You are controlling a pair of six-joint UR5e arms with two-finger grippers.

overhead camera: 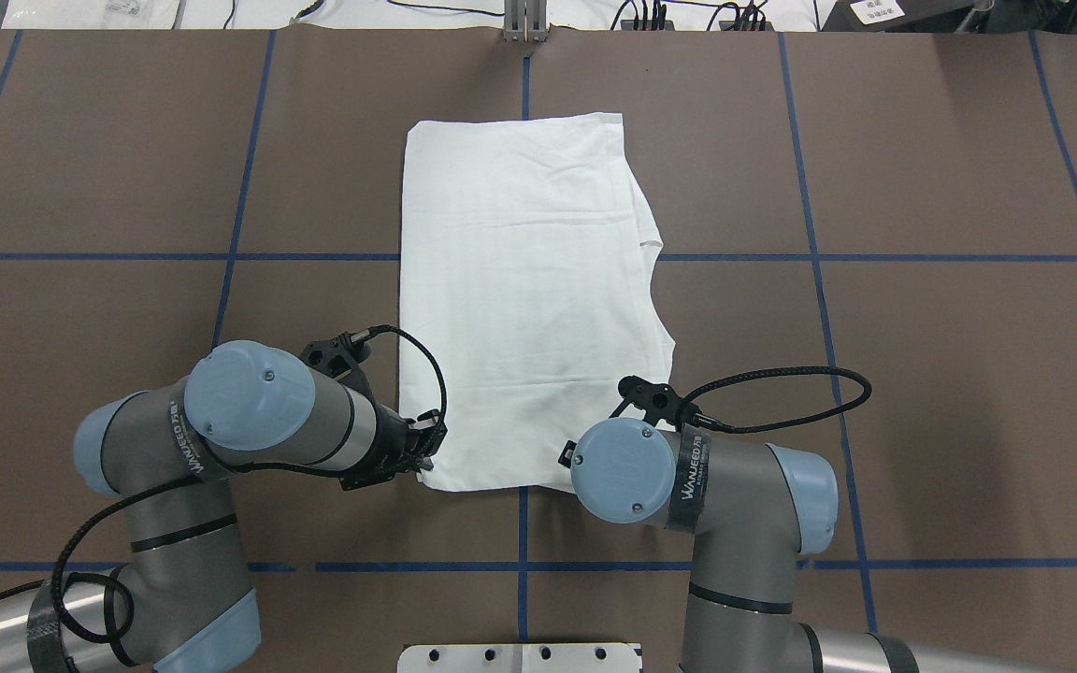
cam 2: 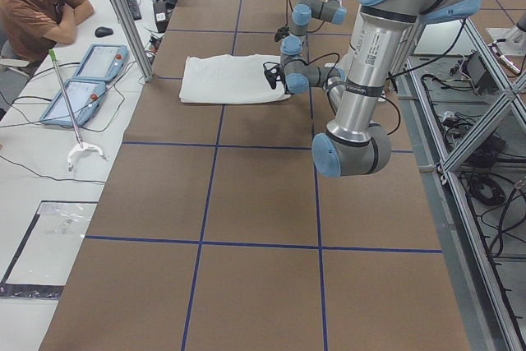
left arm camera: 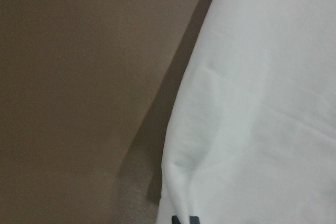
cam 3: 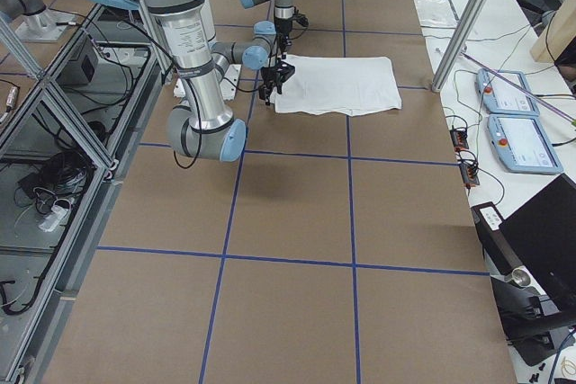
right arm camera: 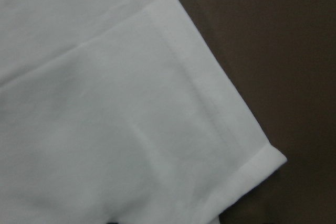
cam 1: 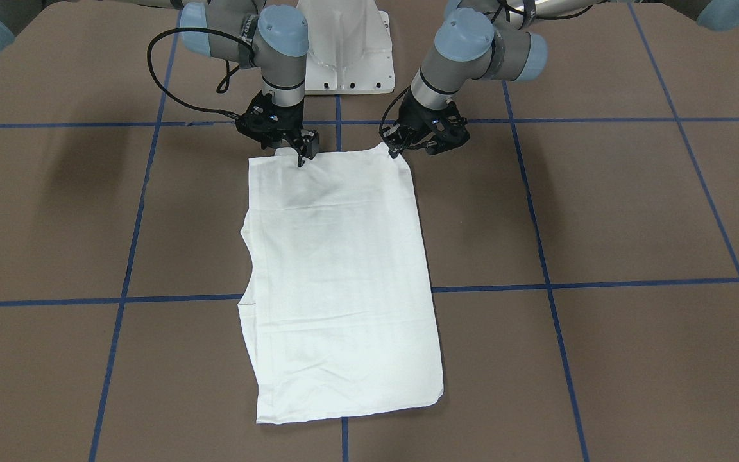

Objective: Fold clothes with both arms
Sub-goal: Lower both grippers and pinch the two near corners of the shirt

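Two hands sit at the corners of the folded white cotton shirt (cam 1: pixel 337 269) nearest the robot-side edge of the brown surface (cam 1: pixel 600 205). The left hand (cam 1: pixel 396 151) pinches cloth; the right hand (cam 1: pixel 303 157) is open and holds nothing. A one-sided grip would skew the fold.

Shirt (cam 1: pixel 337 269) white, apparently plain; table (cam 1: pixel 632 212) brown w/ blue grid lines (cam 1: pixel 600 119); 2 arms (cam 1: pixel 283 70) (cam 1: pixel 453 64) grey, light-blue caps (cam 1: pixel 283 29).

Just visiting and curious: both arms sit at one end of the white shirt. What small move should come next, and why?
Probably close the open right fingers on their corner. The white cotton shirt lies flat as a long rectangle, and the black left fingers and right fingers sit at its two robot-side corners, seemingly placed to fold it over.
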